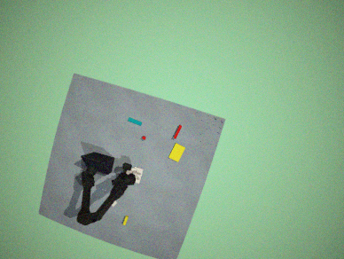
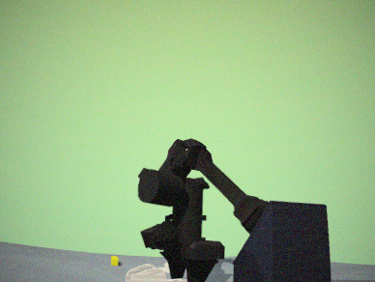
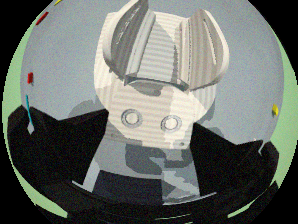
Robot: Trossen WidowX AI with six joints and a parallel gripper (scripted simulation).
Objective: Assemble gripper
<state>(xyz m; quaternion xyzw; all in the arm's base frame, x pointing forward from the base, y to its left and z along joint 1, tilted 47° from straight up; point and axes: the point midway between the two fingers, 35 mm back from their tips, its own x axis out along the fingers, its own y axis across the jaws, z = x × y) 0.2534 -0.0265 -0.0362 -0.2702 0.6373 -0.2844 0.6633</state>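
My gripper (image 3: 151, 131) (image 1: 129, 173) is shut on the housing plate (image 3: 150, 138), a pale plate with two round rings, between the black fingers in the wrist view. Two pale curved jaws (image 3: 125, 42) (image 3: 206, 50) stand side by side just beyond the rings, their outer ends spread apart. The pale gripper base (image 3: 102, 82) (image 1: 138, 176) shows around and under them. In the exterior view only pale tops (image 2: 144, 273) show at the bottom edge. The pins, the gear teeth and the plate's fit on the jaw stubs are hidden, so I cannot tell whether it is fully seated.
A yellow block (image 1: 176, 153), a red bar (image 1: 177, 131), a small red piece (image 1: 144, 137) (image 3: 30, 78) and a teal bar (image 1: 135, 121) lie beyond the base. A small yellow block (image 1: 125, 220) (image 2: 114, 261) (image 3: 275, 109) and a small white piece (image 1: 114, 203) lie on the other side.
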